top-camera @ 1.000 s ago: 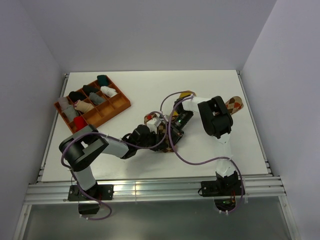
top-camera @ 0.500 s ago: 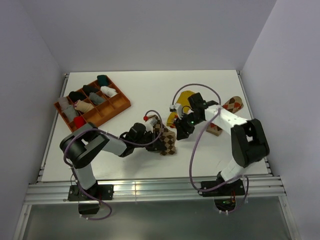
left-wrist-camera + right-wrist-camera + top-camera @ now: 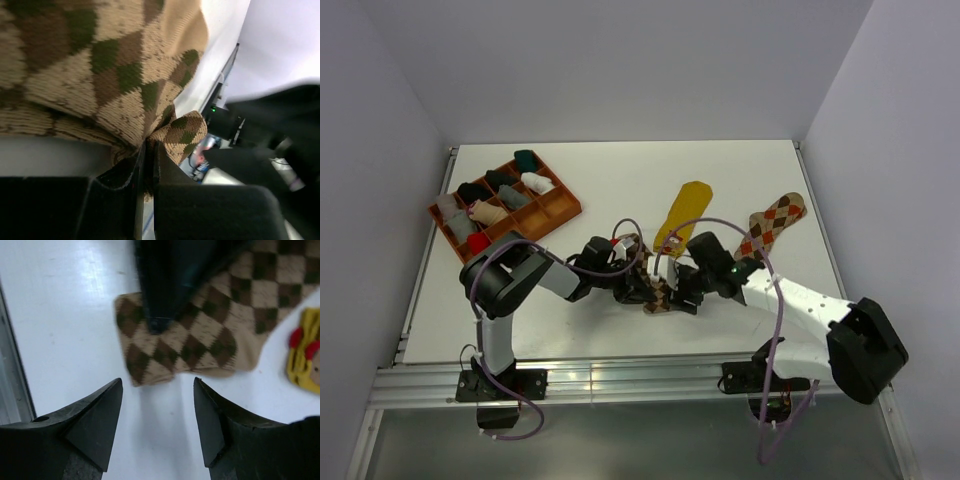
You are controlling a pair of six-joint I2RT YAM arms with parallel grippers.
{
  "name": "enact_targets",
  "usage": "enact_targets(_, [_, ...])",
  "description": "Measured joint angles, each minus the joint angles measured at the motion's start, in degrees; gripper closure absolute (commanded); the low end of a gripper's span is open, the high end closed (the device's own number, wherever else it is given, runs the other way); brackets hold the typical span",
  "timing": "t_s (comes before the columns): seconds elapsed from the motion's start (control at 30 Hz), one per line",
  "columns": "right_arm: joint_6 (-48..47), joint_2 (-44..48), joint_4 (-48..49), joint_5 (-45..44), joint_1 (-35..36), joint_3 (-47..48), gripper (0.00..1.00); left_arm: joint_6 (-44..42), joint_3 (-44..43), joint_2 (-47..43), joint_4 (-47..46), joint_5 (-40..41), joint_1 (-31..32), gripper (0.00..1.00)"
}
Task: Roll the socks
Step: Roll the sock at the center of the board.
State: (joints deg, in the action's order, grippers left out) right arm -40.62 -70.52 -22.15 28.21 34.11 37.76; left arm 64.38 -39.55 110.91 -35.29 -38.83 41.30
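Pinching the brown sock (image 3: 100, 75) with our left gripper (image 3: 148, 150), we hold the right gripper (image 3: 157, 410) spread apart just beside it.

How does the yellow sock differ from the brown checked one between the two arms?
The yellow sock is mustard with a patch of red near one end; the brown sock has cream-and-brown diamonds. The yellow sock lies stretched out flat; the brown sock is bunched up short. Nothing holds the yellow sock; the left arm's fingers pinch the brown sock. Both are soft knits on the white table.
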Motion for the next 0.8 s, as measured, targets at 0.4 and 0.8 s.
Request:
enact_targets(0.4, [-4.0,4.4,8.6,-7.0,9.9,-8.0,0.32,2.4,-1.9,0.3,6.4,-4.0,-1.4,1.00])
enact_targets(0.8, [-5.4,2.1,14.3,-12.5,17.0,-10.1,0.57,2.3,-2.8,0.3,9.2,-5.0,-1.7,1.00])
